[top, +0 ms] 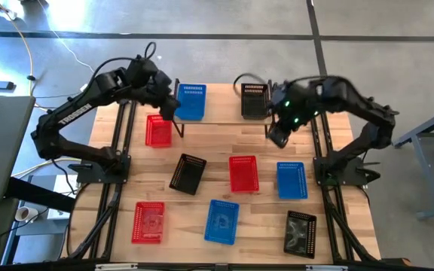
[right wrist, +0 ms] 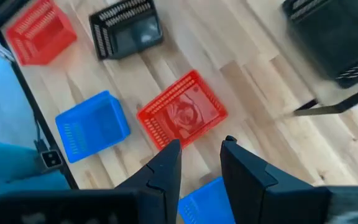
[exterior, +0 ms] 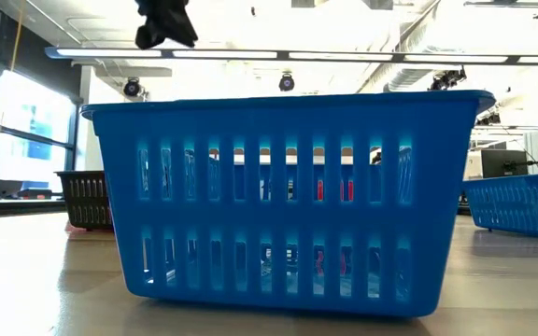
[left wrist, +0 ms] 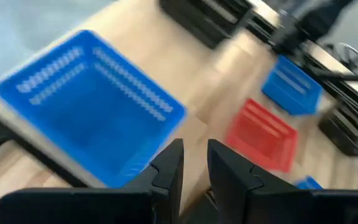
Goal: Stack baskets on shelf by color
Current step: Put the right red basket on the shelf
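Wooden tabletop (top: 262, 150) holds seven loose baskets. At the far edge, the shelf (top: 221, 120) carries a blue basket (top: 191, 101) on its left end and a black basket (top: 254, 100) on its right. Left gripper (top: 170, 107) hangs beside the blue one, fingers slightly apart, empty. Right gripper (top: 277, 135) hovers near the black one, fingers parted, empty.

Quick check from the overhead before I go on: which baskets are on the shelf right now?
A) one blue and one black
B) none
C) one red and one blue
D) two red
A: the high view shows a blue basket and a black basket on the shelf; the nearest red basket lies on the tabletop in front of the shelf.
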